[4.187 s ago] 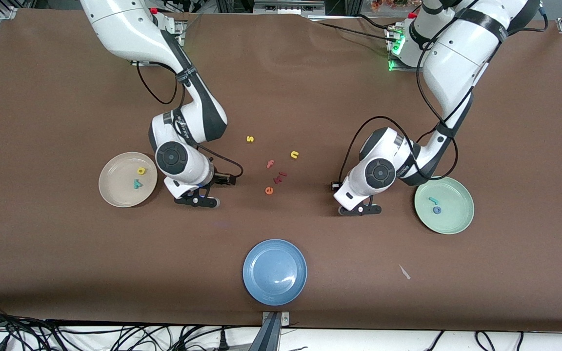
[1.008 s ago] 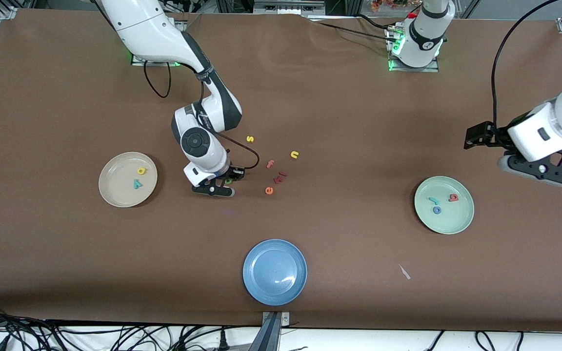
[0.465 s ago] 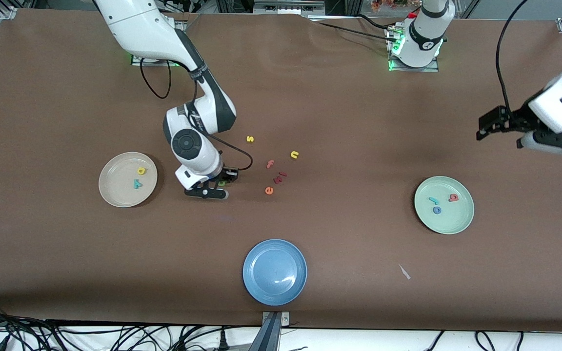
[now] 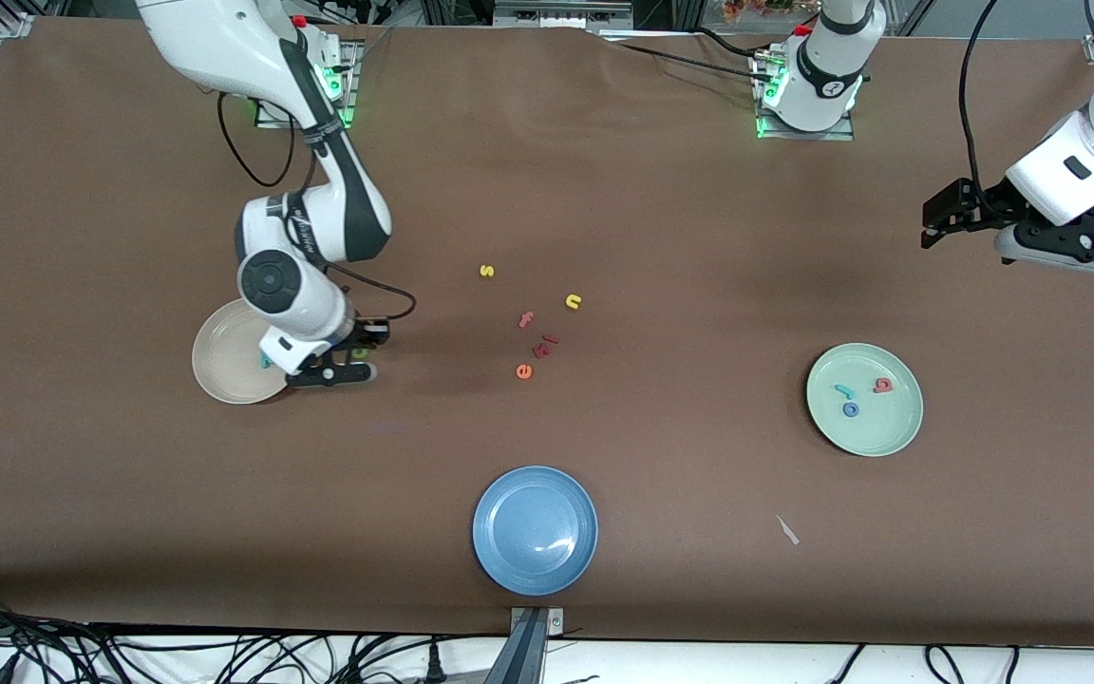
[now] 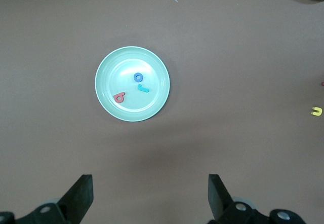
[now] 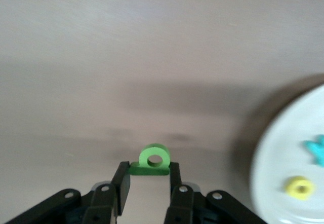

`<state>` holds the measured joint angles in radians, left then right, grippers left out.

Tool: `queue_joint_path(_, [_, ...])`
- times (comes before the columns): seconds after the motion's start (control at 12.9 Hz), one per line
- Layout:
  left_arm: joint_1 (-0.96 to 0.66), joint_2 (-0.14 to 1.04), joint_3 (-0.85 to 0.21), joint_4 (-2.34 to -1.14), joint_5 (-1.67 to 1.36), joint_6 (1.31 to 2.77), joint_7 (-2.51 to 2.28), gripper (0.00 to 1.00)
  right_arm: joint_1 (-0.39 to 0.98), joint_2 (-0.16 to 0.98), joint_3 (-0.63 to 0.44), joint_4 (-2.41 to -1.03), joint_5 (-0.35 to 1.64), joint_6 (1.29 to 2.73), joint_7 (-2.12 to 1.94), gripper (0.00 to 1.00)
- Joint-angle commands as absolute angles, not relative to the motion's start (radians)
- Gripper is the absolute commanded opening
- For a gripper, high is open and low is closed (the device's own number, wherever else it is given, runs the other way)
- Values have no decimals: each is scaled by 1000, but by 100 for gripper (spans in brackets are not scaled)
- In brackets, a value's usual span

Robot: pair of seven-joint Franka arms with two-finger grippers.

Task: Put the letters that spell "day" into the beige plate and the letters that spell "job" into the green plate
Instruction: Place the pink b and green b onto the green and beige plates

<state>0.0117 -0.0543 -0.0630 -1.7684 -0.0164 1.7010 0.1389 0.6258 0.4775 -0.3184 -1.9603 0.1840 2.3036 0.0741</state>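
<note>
A: Right pincer (image 6: 148,181)?
B: Pointing down, clamped on the green "a" (image 6: 152,162), at the beige plate (image 4: 219,366)'s 3 o'clock edge.
A: Left pincer (image 5: 149,196)?
B: Spread wide, raised above the counter (image 4: 661,218) near the green plate (image 4: 879,432), which holds "j", "o", "b".

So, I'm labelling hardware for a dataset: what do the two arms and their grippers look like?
Both arms are glossy white with black joint sections and round dark caps. Loose black cables loop alongside each. The right gripper and left gripper are black, each with two fingers. Green lights glow at both bases.
</note>
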Motion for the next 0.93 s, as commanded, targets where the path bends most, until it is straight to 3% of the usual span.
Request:
queue_joint_path(0.0, [-5, -48, -54, -1749, 5, 1677, 132, 100, 632, 388, -389, -2080, 178, 2329, -40, 19])
queue_joint_path(0.31, [-2, -46, -49, -1749, 5, 1675, 132, 100, 624, 402, -515, -2086, 181, 2319, -214, 19])
queue_joint_path(0.39, [-2, -46, -49, -1747, 5, 1675, 133, 100, 611, 411, -528, -2086, 183, 2321, -244, 24])
queue_joint_path(0.47, [-2, -41, -49, -1747, 5, 1675, 133, 100, 592, 416, -528, -2083, 186, 2322, -250, 79])
queue_joint_path(0.54, [-2, -41, -51, -1746, 5, 1675, 133, 100, 588, 417, -528, -2077, 186, 2318, -252, 100])
queue_joint_path(0.7, [-8, -31, -55, -1720, 6, 1675, 130, 100, 594, 417, -526, -2056, 186, 2313, -244, 100])
queue_joint_path(0.85, [-9, -20, -57, -1709, 12, 1675, 130, 100, 598, 416, -522, -1998, 190, 2216, -235, 100])
